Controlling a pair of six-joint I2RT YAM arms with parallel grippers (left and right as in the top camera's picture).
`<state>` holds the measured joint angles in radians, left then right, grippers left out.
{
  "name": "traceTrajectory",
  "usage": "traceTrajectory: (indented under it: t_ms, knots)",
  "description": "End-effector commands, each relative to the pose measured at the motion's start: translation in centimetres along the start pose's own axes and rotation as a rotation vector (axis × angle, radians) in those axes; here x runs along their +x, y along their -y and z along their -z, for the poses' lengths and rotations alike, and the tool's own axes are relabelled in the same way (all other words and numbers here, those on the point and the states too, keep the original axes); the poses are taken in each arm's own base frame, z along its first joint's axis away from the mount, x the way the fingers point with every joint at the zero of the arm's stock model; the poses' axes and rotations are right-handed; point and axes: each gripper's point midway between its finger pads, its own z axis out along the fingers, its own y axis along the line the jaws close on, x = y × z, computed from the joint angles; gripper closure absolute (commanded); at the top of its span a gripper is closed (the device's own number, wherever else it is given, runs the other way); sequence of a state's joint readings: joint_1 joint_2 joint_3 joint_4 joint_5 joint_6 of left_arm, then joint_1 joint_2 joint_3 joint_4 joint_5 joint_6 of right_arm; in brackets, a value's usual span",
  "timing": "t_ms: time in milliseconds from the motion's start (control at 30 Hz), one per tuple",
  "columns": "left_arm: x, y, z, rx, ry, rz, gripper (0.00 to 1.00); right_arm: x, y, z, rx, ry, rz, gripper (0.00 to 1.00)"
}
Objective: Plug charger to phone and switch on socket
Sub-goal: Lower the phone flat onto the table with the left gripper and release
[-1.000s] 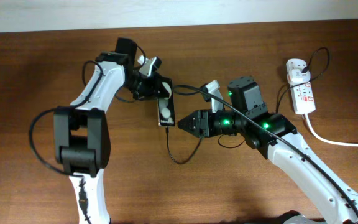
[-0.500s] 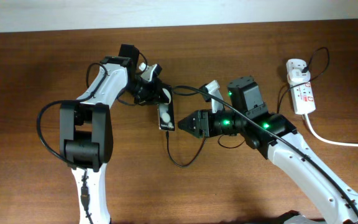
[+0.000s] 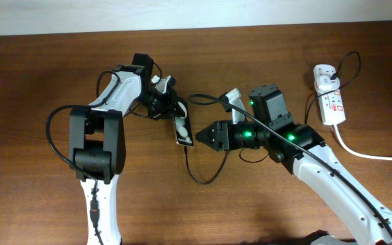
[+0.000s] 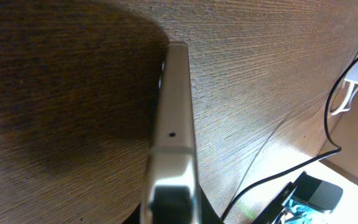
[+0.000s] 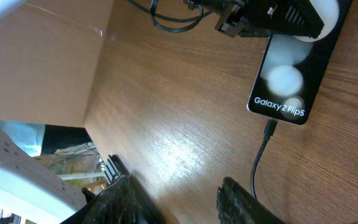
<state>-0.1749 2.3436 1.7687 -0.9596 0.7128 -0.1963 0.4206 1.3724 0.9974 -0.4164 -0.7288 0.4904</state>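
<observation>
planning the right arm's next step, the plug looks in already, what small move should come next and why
Probably draw the right gripper back from the small black smartphone and start toward the white power strip: the thin black charger cable already sits in the phone's bottom port, and the gripper's fingers stand open and empty.

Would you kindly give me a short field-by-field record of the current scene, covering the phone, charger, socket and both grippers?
phone: face up, screen reads Galaxy Z Flip5
charger: connector at the phone's lower end, apparently plugged in; cable loops on the table
socket: far right, white adapter plugged in; switch state cannot be told
left gripper: shut on the phone's upper end
right gripper: open, empty, beside the phone's lower end
</observation>
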Motion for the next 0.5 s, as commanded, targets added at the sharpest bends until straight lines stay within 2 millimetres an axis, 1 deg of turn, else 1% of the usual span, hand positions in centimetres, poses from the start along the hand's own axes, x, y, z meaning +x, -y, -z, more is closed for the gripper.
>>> traceTrajectory:
  t_ms: [0,33,133,200,267,467]
  knots:
    - [-0.1,-1.5,-0.7,-0.061,-0.002,0.011,0.86,-0.9,-0.8,0.7,-0.002,0.032,0.040,0.53]
    - [-0.1,-1.5,-0.7,-0.061,-0.002,0.011,0.83,-0.9,-0.8,0.7,-0.002,0.032,0.040,0.52]
    - [-0.1,-1.7,-0.7,-0.068,0.000,0.011,0.69,-0.8,-0.8,0.7,-0.002,0.032,0.039,0.53]
    - [-0.2,-1.9,-0.6,-0.079,0.002,0.011,0.64,-0.8,-0.8,0.7,-0.002,0.031,0.039,0.53]
    - [-0.2,-2.3,-0.6,-0.103,0.004,0.014,0.62,-0.8,-0.8,0.7,-0.002,0.031,0.039,0.53]
    - [-0.5,-4.7,-0.2,-0.246,0.031,0.057,0.60,-0.6,-0.7,0.7,0.003,0.024,0.032,0.53]
